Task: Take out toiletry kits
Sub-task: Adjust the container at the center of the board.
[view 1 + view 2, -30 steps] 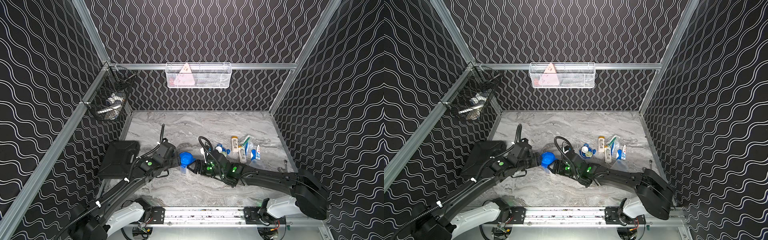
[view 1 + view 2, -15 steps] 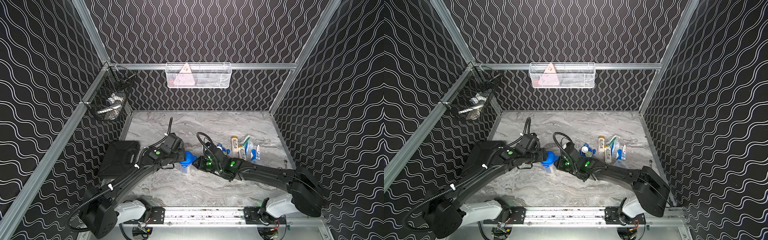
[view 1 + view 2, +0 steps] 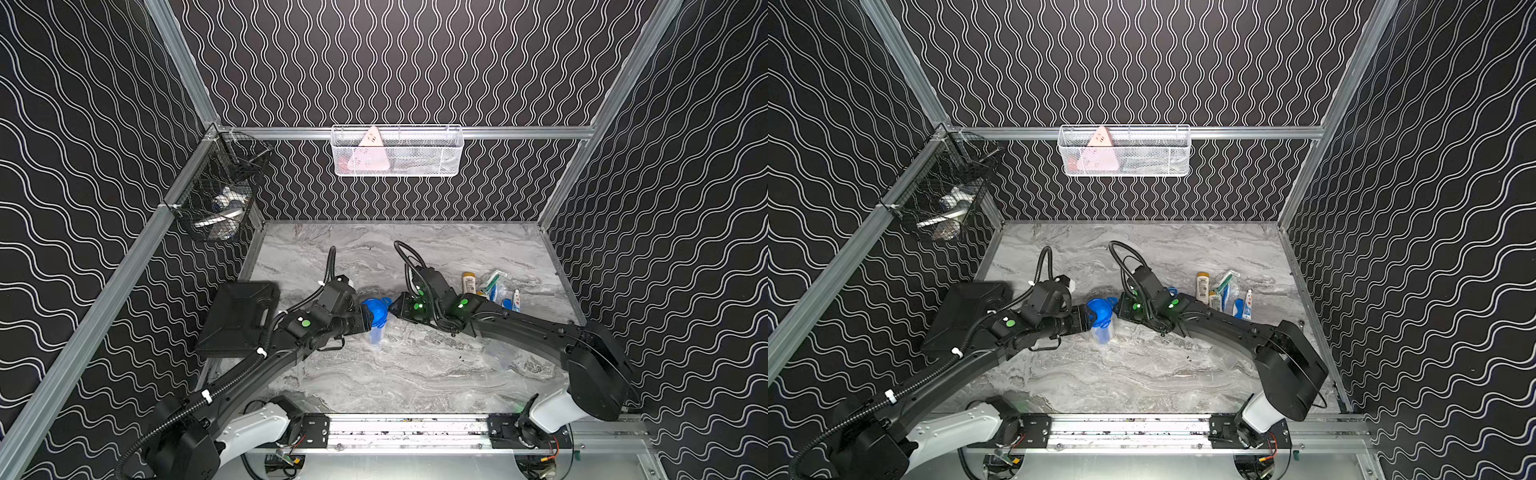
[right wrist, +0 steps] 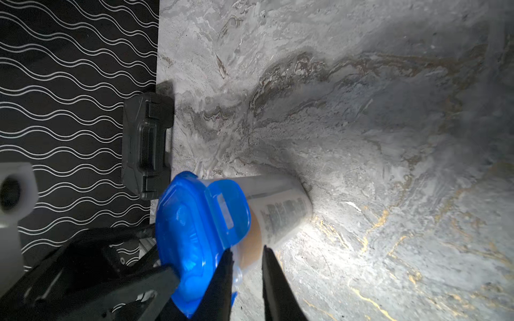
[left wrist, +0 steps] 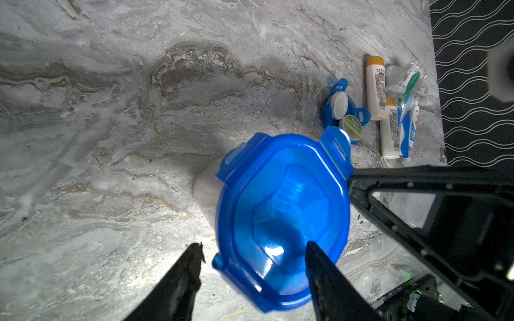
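Observation:
One toiletry kit [image 3: 376, 316] [image 3: 1100, 316], a clear cup with a blue lobed lid, stands mid-table between both arms. In the right wrist view the toiletry kit [image 4: 200, 222] shows a label and an amber shape through its wall, with one lid tab raised. My left gripper [image 3: 365, 321] [image 5: 253, 246] is open, its fingers straddling the lid's near edge. My right gripper [image 3: 394, 307] [image 4: 247, 250] is nearly shut, fingertips against the lid's rim on the opposite side. Whether it pinches the rim does not show. A second blue lid [image 5: 339, 108] lies loose with small round items on it.
Loose bottles, a toothbrush and toothpaste [image 3: 490, 291] lie at the right. An empty clear cup [image 3: 498, 353] sits by the right arm. A black hard case [image 3: 239, 318] lies at the left edge. A black wire basket [image 3: 220, 195] and a white basket [image 3: 397, 151] hang on the walls.
My left gripper has stayed at the kit's lid. My right gripper has nearly closed from open and moved up to the lid's rim. The kit has barely shifted.

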{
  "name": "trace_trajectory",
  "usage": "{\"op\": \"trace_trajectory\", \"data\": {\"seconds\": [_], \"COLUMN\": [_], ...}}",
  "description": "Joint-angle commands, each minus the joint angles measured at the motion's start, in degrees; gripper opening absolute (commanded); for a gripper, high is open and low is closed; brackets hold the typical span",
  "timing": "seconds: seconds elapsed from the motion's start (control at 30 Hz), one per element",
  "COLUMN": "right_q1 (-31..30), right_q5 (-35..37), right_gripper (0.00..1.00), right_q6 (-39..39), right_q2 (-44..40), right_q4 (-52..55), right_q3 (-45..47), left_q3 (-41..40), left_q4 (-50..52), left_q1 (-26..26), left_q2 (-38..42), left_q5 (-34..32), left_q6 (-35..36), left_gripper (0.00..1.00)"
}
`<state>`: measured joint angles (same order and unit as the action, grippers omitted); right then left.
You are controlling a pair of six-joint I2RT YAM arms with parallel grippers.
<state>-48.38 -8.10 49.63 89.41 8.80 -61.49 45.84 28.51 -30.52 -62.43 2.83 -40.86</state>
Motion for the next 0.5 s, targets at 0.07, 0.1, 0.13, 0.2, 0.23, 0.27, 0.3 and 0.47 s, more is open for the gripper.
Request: {"op": "trace_trajectory", "data": {"seconds": [0.07,0.1,0.13,0.2,0.23,0.27,0.3,0.47], "right_q1": [0.28,0.27,0.22,0.17,-0.07,-0.74,-1.64,-7.03], "right_q5": [1.71,1.39,-0.09,-3.44,-5.58,-7.36,-7.74,-6.66], "right_gripper": [0.30,0.34,0.38,0.45,0.48,0.52,0.55,0.65], "right_q6": [-2.93,-2.04,-0.62,3.67,6.17,8.78,10.75,11.81], "right_q2": [-7.28,-9.61,-12.34,-16.29,-17.45,-17.53,-16.85,-10.68], "right_q4": [3.49,1.27,-2.59,-13.78,-21.42,-30.61,-36.06,-47.15], "right_q3": [2.93,5.40,8.83,16.87,20.97,25.07,27.30,27.39], "left_q3": [2.71,3.93,5.43,7.78,8.92,9.62,10.15,9.70], "left_q4": [7.44,7.76,8.12,7.93,7.51,7.17,7.00,4.75], "left_q1": [0.07,0.15,0.13,0.48,0.59,0.72,0.88,1.28], "left_q2": [-0.80,-1.00,-1.40,-2.62,-3.64,-4.79,-5.79,-9.80], "left_q5": [-2.11,-2.72,-3.35,-3.80,-3.72,-3.62,-3.47,-1.70], "left_q6": [-1.17,-0.86,-0.30,0.63,1.25,1.92,2.36,4.85], "left_gripper": [0.68,0.71,0.73,0.75,0.76,0.76,0.76,0.73]}}
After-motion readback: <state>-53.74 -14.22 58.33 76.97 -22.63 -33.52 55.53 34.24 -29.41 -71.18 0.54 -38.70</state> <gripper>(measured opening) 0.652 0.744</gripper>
